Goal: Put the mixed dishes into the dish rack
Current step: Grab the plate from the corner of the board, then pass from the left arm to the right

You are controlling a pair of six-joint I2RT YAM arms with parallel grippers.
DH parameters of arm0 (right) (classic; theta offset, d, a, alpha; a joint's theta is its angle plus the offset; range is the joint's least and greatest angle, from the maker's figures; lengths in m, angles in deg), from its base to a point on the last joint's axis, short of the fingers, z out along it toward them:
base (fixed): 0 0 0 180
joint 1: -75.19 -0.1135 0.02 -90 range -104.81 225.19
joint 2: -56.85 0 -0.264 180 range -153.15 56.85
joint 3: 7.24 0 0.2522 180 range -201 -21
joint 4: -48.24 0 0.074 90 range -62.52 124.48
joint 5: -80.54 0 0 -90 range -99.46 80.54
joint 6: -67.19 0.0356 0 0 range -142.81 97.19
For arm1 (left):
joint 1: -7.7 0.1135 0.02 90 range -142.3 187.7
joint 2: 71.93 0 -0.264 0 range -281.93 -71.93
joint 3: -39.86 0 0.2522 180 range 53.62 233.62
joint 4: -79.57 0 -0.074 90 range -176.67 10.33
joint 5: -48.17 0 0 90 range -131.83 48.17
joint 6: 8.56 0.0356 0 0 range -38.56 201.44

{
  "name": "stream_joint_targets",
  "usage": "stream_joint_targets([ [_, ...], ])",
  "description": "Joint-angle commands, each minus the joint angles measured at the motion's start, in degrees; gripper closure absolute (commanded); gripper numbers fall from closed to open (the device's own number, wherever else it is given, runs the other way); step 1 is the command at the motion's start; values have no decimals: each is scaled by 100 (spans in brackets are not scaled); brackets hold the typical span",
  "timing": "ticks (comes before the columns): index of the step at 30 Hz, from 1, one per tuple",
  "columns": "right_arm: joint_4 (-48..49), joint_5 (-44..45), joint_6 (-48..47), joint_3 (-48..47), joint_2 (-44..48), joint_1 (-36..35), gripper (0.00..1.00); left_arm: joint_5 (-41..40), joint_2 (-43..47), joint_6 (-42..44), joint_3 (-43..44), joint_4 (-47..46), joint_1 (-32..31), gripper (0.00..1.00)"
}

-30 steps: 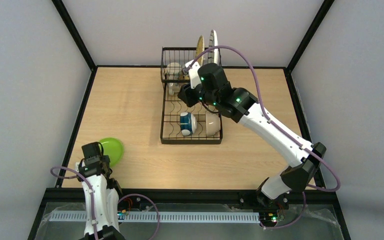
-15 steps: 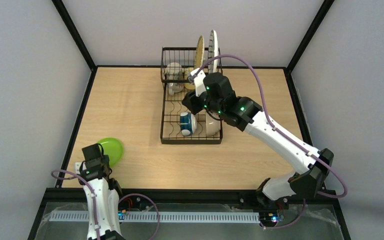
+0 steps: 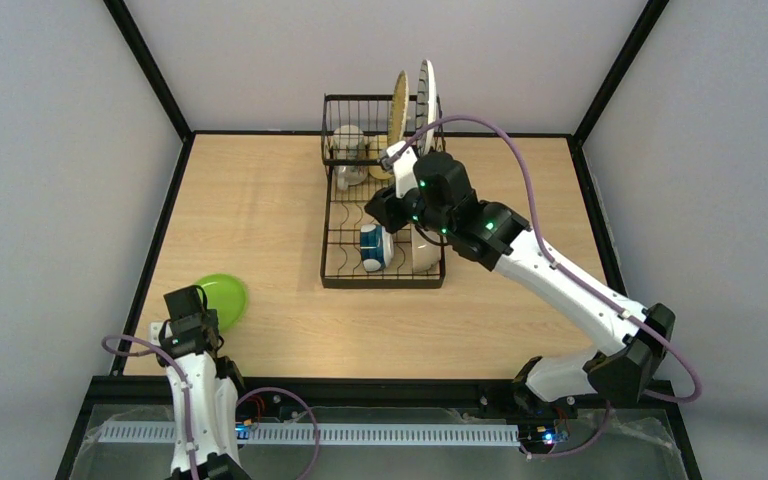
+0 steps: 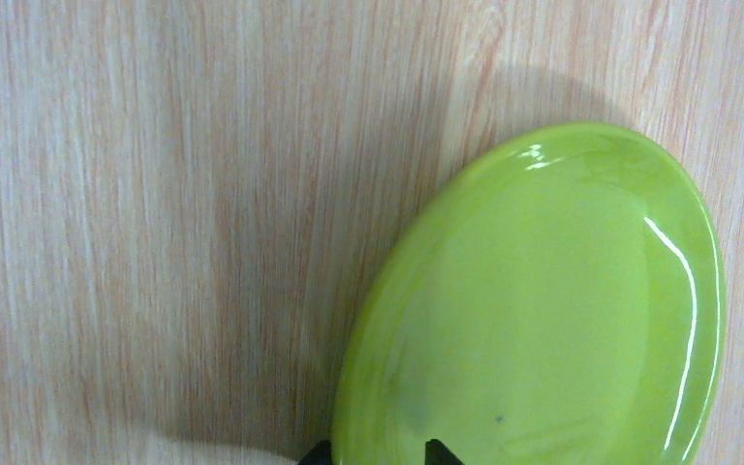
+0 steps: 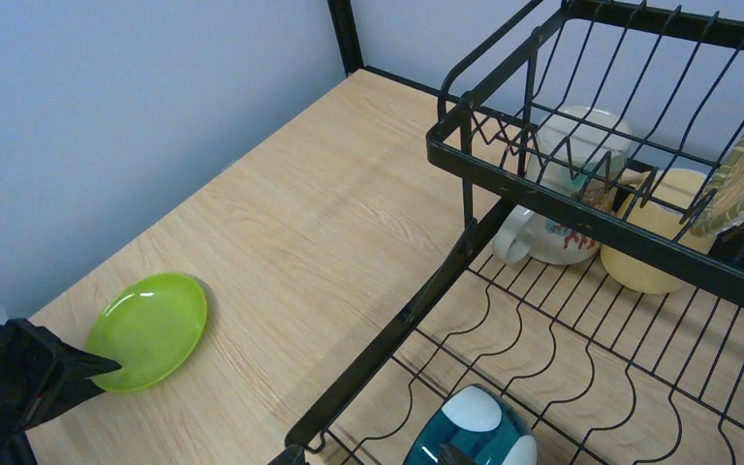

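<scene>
Left gripper straddles near rim of lime-green small plate, grip undeterminable; right gripper hovers open, empty, over blue-white bowl in dish rack.

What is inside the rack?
A yellow plate, a striped plate, a beige mug, a yellow mug, a blue bowl and a white bowl. The right arm hides the rack's middle.
</scene>
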Motion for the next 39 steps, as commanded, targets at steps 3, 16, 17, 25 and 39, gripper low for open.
stream_joint_targets([
  [3, 280, 1, 61, 262, 243, -33, 23, -126, -144, 186, -173, 100, 48, 63],
  [16, 372, -28, 79, 356, 352, -33, 23, -30, -28, 368, -60, 138, 48, 98],
  [17, 372, -20, 79, 354, 359, -33, 23, -23, -11, 381, -41, 146, 45, 98],
  [25, 387, -30, 54, 291, 381, -33, 23, 53, 25, 460, 207, 166, 45, 98],
  [39, 395, -49, -62, 176, 379, -33, 23, 212, -118, 513, 809, 165, 49, 98],
])
